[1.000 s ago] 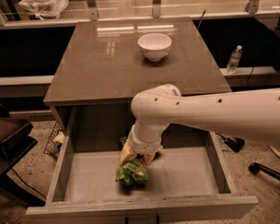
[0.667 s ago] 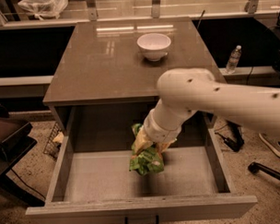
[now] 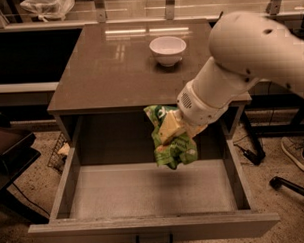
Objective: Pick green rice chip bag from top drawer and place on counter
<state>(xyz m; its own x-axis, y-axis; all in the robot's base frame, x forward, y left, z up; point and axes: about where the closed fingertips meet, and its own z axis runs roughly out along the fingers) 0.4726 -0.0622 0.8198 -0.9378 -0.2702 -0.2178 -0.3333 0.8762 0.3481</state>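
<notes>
One drawer stands open nearest you; above it the green chip bag hangs clear, pinched at its crumpled top by the closed gripper, just in front of the counter. Judge it light, soft, slick: take gathered foil, not the puffed belly.
</notes>
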